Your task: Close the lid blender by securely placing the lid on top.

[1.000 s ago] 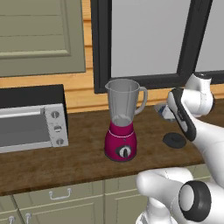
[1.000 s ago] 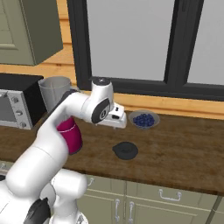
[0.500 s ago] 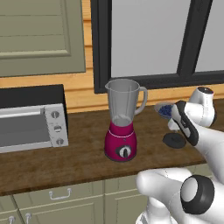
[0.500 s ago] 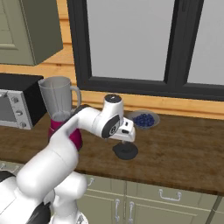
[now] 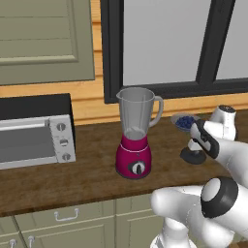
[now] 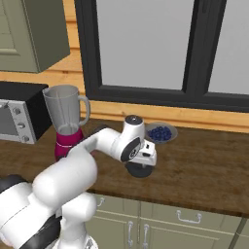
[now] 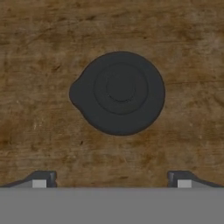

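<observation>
The small black round lid (image 7: 118,92) lies flat on the brown wooden bench (image 5: 87,174), toward its right side and closer to the front edge than to the wall. In the hand view the lid has a little spout bump on one side and bare wood all around it. The two-finger gripper (image 7: 111,179) hangs right above the lid, pointing straight down. Its two dark fingertips (image 7: 43,178) are spread wide apart, but less wide than the whole lid, and they do not touch it. In the right base view the white hand sits just over the lid (image 6: 139,169). The blender with the magenta base and the tall clear grey jar (image 5: 136,132) stands upright to the left of the lid, well apart from it, near the middle of the bench. The top of the jar is open. There is bare wood between the blender and the lid. A shallow grey dish with blue bits (image 5: 185,121) sits behind the lid, near the back edge by the wall. A silver and black toaster oven (image 5: 35,131) stands at the far left of the bench, apart from the blender.
</observation>
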Available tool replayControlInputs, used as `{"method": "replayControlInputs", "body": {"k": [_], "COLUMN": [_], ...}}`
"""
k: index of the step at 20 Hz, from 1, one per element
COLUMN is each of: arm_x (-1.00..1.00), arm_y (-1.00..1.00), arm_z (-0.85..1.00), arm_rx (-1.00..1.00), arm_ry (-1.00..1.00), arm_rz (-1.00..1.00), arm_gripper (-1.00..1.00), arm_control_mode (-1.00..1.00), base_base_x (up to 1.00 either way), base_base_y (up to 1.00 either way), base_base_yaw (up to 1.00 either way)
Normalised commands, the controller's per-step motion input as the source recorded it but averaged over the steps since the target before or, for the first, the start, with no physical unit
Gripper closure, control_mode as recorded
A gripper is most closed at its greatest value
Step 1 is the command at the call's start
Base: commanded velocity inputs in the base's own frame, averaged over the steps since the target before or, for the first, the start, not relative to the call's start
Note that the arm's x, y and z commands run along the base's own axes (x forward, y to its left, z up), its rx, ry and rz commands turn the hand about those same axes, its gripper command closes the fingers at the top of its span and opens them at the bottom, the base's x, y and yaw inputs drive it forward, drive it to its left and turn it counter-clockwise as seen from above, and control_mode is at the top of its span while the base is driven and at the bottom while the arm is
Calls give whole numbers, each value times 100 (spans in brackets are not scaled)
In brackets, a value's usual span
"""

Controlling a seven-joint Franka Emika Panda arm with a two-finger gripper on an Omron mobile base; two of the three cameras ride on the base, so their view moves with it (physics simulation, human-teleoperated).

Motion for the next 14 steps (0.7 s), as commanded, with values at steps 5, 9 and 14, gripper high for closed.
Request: {"method": "replayControlInputs", "body": {"k": [5,9,14], "arm_x": [16,21,22], "arm_y": [-14,-1,-2], "arm_z": [-20,-15,-15], "arm_rx": [0,0,0], "arm_ry": [0,0,0], "arm_rz": [0,0,0], "arm_gripper": [-100,-100,-100], "arm_control_mode": [-100,-100,-100], "base_base_x": [0,0,0], "base_base_y": [0,0,0], "base_base_yaw": [0,0,0]}}
